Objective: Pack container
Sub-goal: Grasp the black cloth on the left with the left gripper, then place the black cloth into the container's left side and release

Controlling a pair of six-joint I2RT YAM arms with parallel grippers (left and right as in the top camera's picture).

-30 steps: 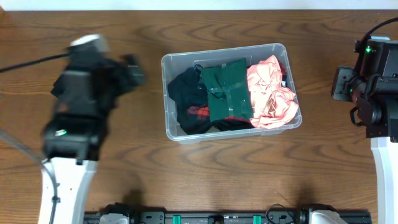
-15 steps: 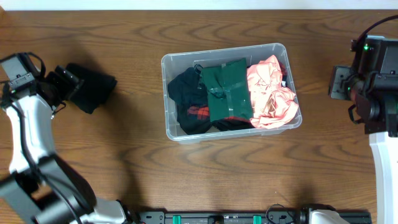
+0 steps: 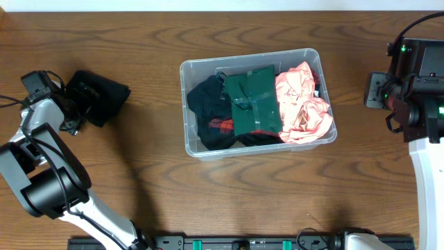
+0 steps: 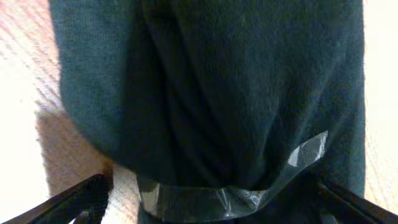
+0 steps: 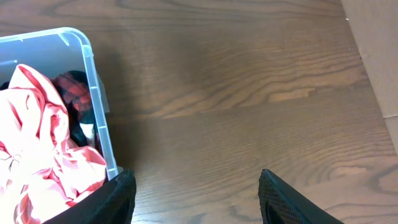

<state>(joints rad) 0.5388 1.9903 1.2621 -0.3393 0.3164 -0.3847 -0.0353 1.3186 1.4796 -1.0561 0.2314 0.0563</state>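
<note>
The container (image 3: 184,111), a clear bin at mid-table, holds a black garment with red plaid (image 3: 211,121), a taped dark green bundle (image 3: 253,101) and a pink garment (image 3: 304,104). Its right corner shows in the right wrist view (image 5: 94,87). A dark taped clothing bundle (image 3: 104,96) lies on the table at far left. My left gripper (image 3: 75,105) is open at its left end; in the left wrist view the bundle (image 4: 205,93) fills the frame between the spread fingers (image 4: 211,205). My right gripper (image 3: 378,90) is open and empty (image 5: 196,199) above bare wood, right of the container.
The wooden table (image 3: 139,180) runs wide around the container. A pale board (image 5: 379,50) shows at the right edge of the right wrist view. A black rail (image 3: 243,243) lines the front edge.
My left arm has come down at the far left, and its gripper now sits at the dark bundle. My right arm has shifted slightly.
</note>
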